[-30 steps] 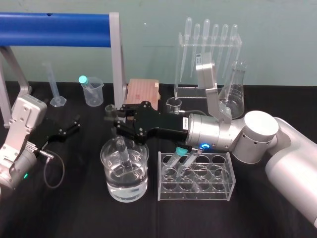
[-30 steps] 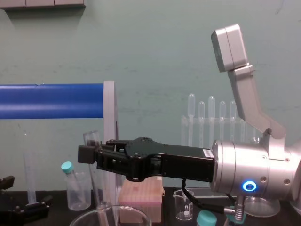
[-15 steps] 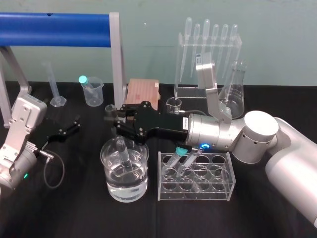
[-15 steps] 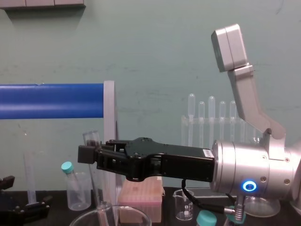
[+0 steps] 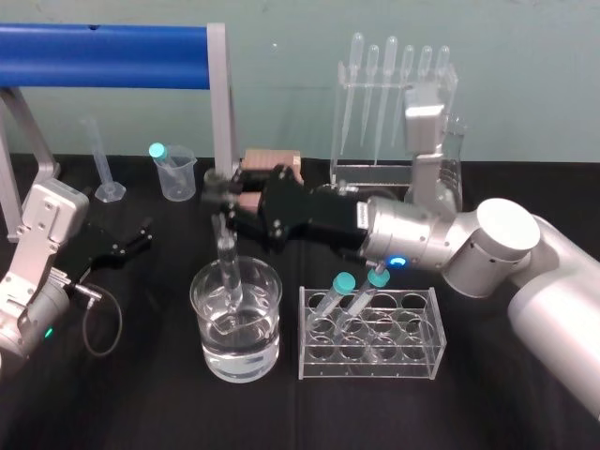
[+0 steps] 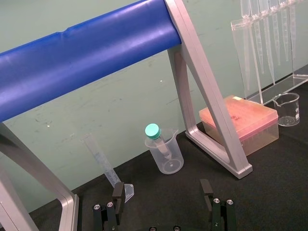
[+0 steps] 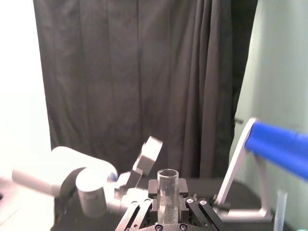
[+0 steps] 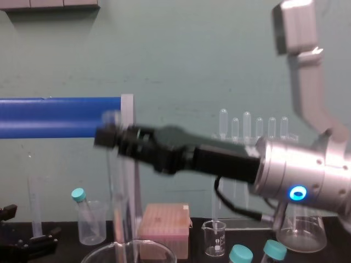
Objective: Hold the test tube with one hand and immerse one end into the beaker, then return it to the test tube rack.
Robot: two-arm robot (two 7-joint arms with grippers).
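Observation:
My right gripper (image 5: 221, 199) is shut on the upper part of the test tube (image 5: 226, 253), a plain clear glass tube hanging upright. Its lower end sits inside the beaker (image 5: 211, 347), a wide glass vessel holding water; whether it touches the water I cannot tell. The right wrist view shows the tube's open mouth (image 7: 168, 192) pinched between both fingers. In the chest view the right gripper (image 8: 112, 136) and tube (image 8: 116, 186) are blurred above the beaker rim (image 8: 96, 255). The test tube rack (image 5: 412, 352) stands right of the beaker. My left gripper (image 5: 136, 236) rests open at the left.
Two turquoise-capped tubes (image 5: 342, 286) lean in the rack. Behind are a pipette stand (image 5: 394, 75), a conical flask (image 5: 450, 178), a pink box (image 5: 272, 164), a plastic beaker (image 5: 176, 173) and a graduated cylinder (image 5: 105, 164). A blue-barred frame (image 5: 103, 44) spans the back left.
My right gripper has risen and moved back, lifting the test tube higher in the beaker. The left arm has not moved.

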